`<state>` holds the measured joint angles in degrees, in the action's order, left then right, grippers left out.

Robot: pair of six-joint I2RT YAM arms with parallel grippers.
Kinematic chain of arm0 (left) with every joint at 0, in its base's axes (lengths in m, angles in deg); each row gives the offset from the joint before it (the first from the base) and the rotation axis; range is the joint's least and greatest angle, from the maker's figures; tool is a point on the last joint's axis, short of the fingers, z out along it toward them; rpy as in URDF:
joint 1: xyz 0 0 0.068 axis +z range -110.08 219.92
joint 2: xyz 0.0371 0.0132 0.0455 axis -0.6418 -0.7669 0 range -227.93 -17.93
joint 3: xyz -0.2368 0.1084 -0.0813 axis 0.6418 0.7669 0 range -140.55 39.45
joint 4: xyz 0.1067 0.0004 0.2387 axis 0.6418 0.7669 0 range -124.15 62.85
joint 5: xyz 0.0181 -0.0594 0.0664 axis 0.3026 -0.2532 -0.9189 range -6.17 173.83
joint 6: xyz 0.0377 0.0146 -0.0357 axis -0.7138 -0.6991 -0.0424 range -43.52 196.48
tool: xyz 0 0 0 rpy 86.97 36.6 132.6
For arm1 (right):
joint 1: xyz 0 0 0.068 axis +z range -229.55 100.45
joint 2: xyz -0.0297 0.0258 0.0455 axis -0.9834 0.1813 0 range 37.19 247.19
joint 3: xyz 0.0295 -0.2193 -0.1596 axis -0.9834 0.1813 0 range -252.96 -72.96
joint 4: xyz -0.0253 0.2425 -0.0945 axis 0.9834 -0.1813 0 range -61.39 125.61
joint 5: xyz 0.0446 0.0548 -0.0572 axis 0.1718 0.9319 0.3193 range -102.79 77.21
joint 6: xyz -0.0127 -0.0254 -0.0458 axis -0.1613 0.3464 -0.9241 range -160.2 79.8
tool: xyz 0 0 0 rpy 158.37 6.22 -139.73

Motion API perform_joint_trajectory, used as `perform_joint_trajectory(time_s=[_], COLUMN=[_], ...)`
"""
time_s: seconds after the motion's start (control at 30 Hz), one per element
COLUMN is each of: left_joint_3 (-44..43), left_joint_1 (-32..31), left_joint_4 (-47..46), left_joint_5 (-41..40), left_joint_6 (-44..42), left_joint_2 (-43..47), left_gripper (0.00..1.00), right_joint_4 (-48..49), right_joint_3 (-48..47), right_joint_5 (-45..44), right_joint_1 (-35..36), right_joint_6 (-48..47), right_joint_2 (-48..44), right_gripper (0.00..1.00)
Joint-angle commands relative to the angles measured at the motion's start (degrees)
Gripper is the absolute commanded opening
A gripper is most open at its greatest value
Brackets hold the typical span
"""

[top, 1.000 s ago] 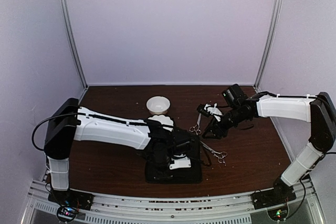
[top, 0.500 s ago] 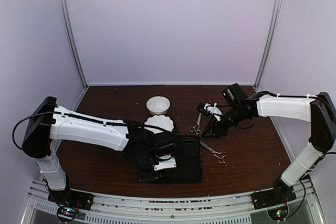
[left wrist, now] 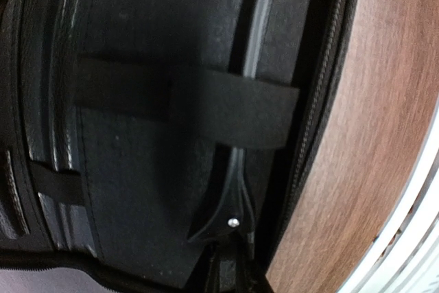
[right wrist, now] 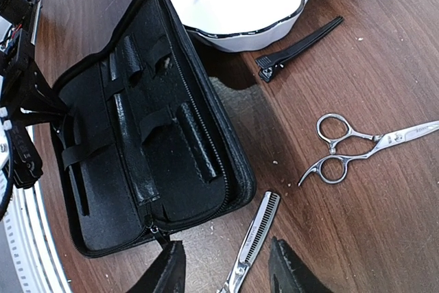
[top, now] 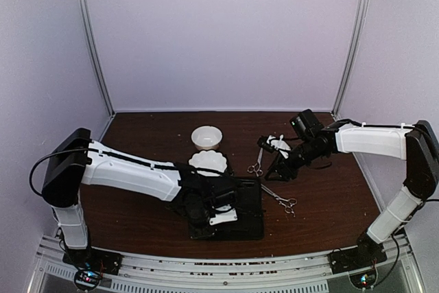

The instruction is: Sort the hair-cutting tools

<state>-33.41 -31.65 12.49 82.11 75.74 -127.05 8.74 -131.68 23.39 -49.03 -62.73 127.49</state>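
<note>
Right tool [right wrist: 225,269] over scissors [right wrist: 255,235], beside edge of case [right wrist: 236,169]

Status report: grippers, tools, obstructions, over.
Right gripper open, jaws above thinning scissors. Left gripper at the case, grip unclear. One black tool under a case strap. No obstruction seen.

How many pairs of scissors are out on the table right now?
2. The plain scissors lie on bare wood, apart from the black case; the toothed scissors lie beside its corner, by the right gripper. Others may be hidden inside the case.
</note>
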Motion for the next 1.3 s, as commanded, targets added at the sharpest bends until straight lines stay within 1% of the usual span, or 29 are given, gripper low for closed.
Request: perform_joint_trajectory(time_s=[0.0, 0.2, 0.3, 0.37, 0.43, 0.57, 0.67, 0.73, 0.8, 0.87, 0.97, 1.03, 1.13, 1.27], left_joint_3=[-3.13, -5.06, -5.0, -4.01, -2.53, 0.48, 2.9, 3.56, 3.69, 3.65, 4.28, 5.69, 6.15, 4.4], left_joint_1=[0.2, 0.2, 0.2, 0.2, 0.2, 1.06, 4.35, 7.91, 11.4, 14.34, 18.96, 20.48, 20.73, 21.3], left_joint_4=[-1.81, -2.22, -1.75, -1.11, -0.71, 0.04, 0.04, -0.02, -0.56, -1.59, -4.6, -8.69, -12.75, -12.93], left_joint_5=[-0.22, 2.15, 2.1, 1.0, -0.31, -3.16, -7.83, -8.27, -7.82, -8.88, -7.42, -5.52, -3.62, -4.1], left_joint_6=[-1.53, -2.3, -2.19, -1.79, -1.14, 1.04, 4.82, 7.89, 11.15, 15.52, 22.85, 25.33, 27.04, 29.87], left_joint_2=[-1.68, -2.73, -2.54, -1.22, 1.11, 7.05, 11.15, 12.22, 12.72, 13.01, 13.09, 13.39, 12.38, 9.08], left_gripper=[0.14, 0.15, 0.17, 0.21, 0.28, 0.39, 0.47, 0.5, 0.51, 0.54, 0.56, 0.57, 0.57, 0.52], right_joint_4=[-0.5, -0.55, -0.55, -0.55, -0.59, -2.33, -4.21, -6.58, -8.33, -10.16, -12.11, -11.69, -9.81, -8.89], right_joint_3=[-1.05, -1.02, -1.05, -1.02, -0.99, -1.7, -2.43, -3.13, -3.42, -4.03, -3.83, -2.3, 0.78, 1.27], right_joint_5=[-1.15, -0.88, -0.69, -0.76, -0.61, -0.86, -2.63, -2.9, -2.87, -3.0, -1.95, -0.76, -0.94, -1.11], right_joint_1=[0.41, 0.41, 0.41, 0.41, 0.41, 0.37, 0.41, 0.37, 0.44, 0.79, 1.24, 1.56, 2.23, 2.26], right_joint_6=[-0.62, -0.86, -0.86, -0.87, -0.78, -1.69, -2.48, -3.59, -3.97, -3.25, -1.74, -0.97, -0.5, -0.17], right_joint_2=[-1.83, -1.7, -1.77, -1.92, -1.97, -2.68, -4.65, -5.99, -7.26, -7.66, -7.96, -8.73, -10.19, -10.75], right_gripper=[0.44, 0.44, 0.44, 0.44, 0.44, 0.45, 0.46, 0.46, 0.46, 0.46, 0.46, 0.46, 0.47, 0.47])
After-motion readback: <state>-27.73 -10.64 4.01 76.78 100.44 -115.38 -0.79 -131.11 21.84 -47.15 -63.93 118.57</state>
